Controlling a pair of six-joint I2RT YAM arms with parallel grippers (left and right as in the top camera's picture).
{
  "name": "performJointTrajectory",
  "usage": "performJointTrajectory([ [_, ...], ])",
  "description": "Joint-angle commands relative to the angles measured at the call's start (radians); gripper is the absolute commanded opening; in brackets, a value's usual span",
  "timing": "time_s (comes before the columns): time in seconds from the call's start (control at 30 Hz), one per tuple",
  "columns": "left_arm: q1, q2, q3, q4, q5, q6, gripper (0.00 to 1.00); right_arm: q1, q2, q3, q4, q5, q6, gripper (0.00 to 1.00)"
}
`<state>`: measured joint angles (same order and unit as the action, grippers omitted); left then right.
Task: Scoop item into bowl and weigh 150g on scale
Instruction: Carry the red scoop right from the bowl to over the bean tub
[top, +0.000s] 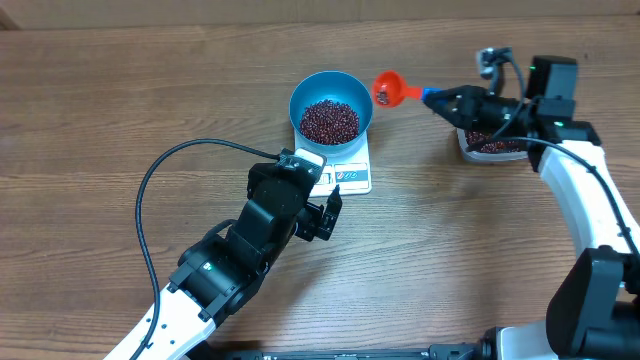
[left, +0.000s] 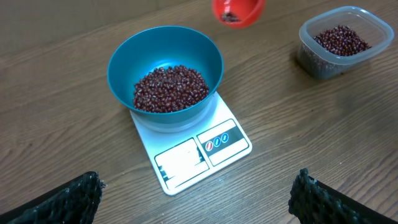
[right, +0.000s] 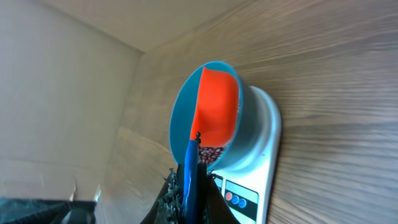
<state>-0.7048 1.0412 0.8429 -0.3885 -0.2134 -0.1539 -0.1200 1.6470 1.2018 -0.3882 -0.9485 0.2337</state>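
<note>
The blue bowl (top: 331, 88) stood on the white scale (top: 352, 177), covering the far end of its plate and leaving the display and the blue-marked buttons (left: 216, 142) bare on the side nearest the left arm. The display window looked pale and no figure could be read in it. The beans (top: 329, 121) lay as a dark red-brown heap in the bottom of the bowl, well below the rim, with blue wall showing all round. The right gripper (top: 445, 100) was clenched on the blue handle (right: 188, 168) of an orange scoop (top: 386, 89). From overhead the scoop's cup hung just beside the bowl's right rim, between the bowl and a clear plastic tub (left: 341, 40), and a few dark beans seemed to lie in the cup. Whether the cup touched the rim could not be told. In the right wrist view the orange cup lined up in front of the bowl's mouth. The tub sat well to the right of the scale with more beans in it, partly hidden from above by the right arm. The left gripper (left: 196, 208) hovered near the display end of the scale with its jaws spread wide and nothing between them, its two dark fingertips (left: 74, 198) at the lower corners of its own camera view. A black cable (top: 150, 190) looped over the wooden table (top: 100, 90) beside the left arm
</note>
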Motion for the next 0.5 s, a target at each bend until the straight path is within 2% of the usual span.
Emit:
performJointTrajectory([
  [0.0, 0.004, -0.017, 0.006, 0.005, -0.007, 0.002, 1.0, -0.056, -0.02, -0.002, -0.018, -0.041, 0.006, 0.04],
  [0.47, 0.004, -0.017, 0.006, 0.005, -0.007, 0.002, 0.99, -0.263, -0.063, -0.002, -0.101, -0.093, -0.013, 0.04],
])
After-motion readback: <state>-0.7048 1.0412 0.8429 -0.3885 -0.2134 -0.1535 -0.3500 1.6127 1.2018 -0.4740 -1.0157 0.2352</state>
